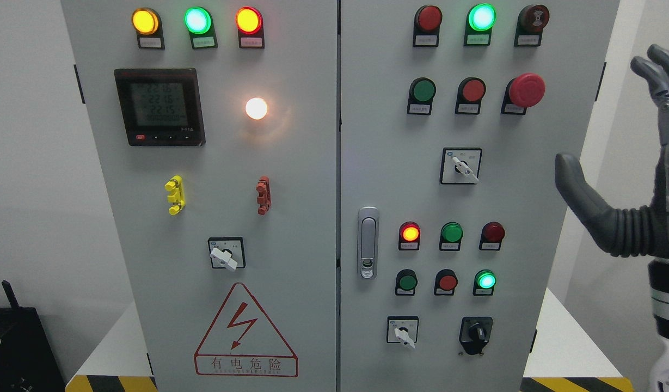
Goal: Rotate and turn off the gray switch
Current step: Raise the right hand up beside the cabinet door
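Industrial electrical test room: grey control cabinet (pixel 334 218) with indicator lamps, high-voltage warning triangle (pixel 246 332) low on it, hazard-striped floor edge (pixel 111 383) below.

a gray rotary switch (pixel 223 256) on a white square plate, low on the cabinet's left door, above the red lightning warning triangle. its pale handle is tilted, pointing toward the lower right.

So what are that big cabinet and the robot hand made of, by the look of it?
The cabinet looks like sheet metal painted light gray: flat, matte panels with a door seam. The robot hand seems dark gray plastic or rubber, smooth with ribbed finger joints; I can't be sure which.
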You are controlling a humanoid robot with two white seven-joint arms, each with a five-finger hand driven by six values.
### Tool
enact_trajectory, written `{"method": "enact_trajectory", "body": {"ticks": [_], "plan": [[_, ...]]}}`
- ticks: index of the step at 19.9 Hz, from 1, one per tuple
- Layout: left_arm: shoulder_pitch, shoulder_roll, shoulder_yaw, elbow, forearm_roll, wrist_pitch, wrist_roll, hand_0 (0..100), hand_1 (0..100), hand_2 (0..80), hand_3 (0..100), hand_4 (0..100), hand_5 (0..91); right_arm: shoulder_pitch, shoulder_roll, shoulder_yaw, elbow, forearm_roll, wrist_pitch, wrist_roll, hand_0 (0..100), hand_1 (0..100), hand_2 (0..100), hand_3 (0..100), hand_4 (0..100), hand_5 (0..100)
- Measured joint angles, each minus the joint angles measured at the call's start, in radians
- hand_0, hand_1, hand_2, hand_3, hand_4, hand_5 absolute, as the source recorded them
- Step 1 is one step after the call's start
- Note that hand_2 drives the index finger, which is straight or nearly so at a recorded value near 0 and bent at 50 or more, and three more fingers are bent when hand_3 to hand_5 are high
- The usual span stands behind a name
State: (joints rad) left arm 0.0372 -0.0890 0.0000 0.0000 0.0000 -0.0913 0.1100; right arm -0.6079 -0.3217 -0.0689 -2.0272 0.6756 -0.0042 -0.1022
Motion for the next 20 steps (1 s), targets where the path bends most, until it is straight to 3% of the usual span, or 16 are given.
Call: {"method": "enact_trajectory", "body": {"ticks": [13, 16, 18, 20], "plan": [[0.0, 0.0, 0.0, 0.0, 0.0, 0.0, 0.003, 12, 39, 0.0, 0, 0, 0.0, -0.015, -0.026, 0.002, 0.001, -0.01, 0.005, 0.002, 38, 40, 0, 1, 0, 0], [0.0, 0.0, 0.0, 0.0, 0.0, 0.0, 0.003, 12, 39, 0.0, 0, 0, 0.0, -0.017, -0.028, 0.003, 0.001, -0.011, 0.031, 0.006, 40, 41, 2, 13, 14, 14], [0.0, 0.0, 0.0, 0.0, 0.0, 0.0, 0.002, 12, 39, 0.0, 0, 0, 0.0, -0.019, -0.028, 0.003, 0.002, -0.011, 0.053, 0.006, 37, 45, 7, 27, 23, 24], [0.0, 0.0, 0.0, 0.0, 0.0, 0.0, 0.002, 12, 39, 0.0, 0, 0, 0.0, -0.021, -0.028, 0.004, 0.004, -0.011, 0.071, 0.005, 34, 49, 13, 38, 33, 43]]}}
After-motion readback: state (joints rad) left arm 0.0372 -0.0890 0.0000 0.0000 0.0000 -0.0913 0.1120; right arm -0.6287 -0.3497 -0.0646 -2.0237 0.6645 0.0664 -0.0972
